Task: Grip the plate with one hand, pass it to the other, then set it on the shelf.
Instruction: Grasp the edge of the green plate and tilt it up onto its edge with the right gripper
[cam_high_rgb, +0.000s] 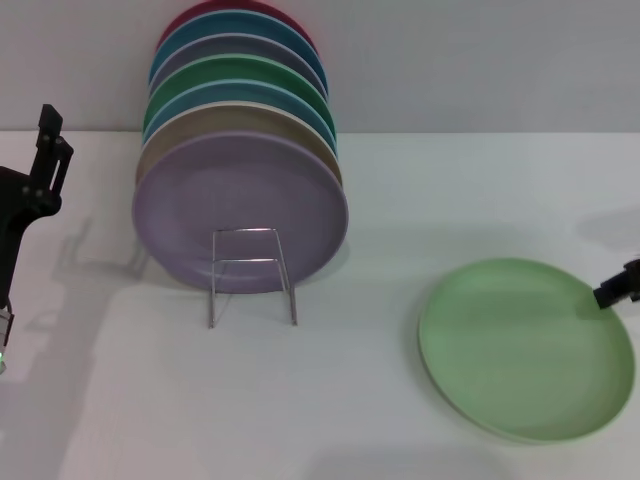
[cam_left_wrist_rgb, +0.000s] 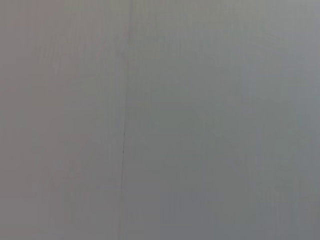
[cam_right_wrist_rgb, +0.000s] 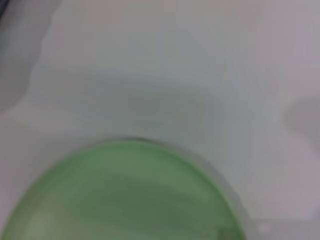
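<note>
Head view: plate (cam_high_rgb: 527, 350) lies flat on the table (cam_high_rgb: 300, 400), well apart from the rack (cam_high_rgb: 251, 275) and to its right.
Rack load: a row of upright plates, lilac plate (cam_high_rgb: 240, 210) foremost; the front loops stand free.
Right gripper (cam_high_rgb: 620, 285): at the plate's far-right rim, only a tip in view; whether its fingers are apart or together cannot be told.
Left gripper (cam_high_rgb: 45, 160): raised at the left edge, well apart from the plate; fingers open.
Right wrist view: plate (cam_right_wrist_rgb: 125, 195) rim close below the camera; no fingers visible.
Step in hand (judged): right-hand grasp of the rim.
Method: slide one finger under the shallow rim, the other above it; close squarely; lift level so the plate does not tip or slip.
</note>
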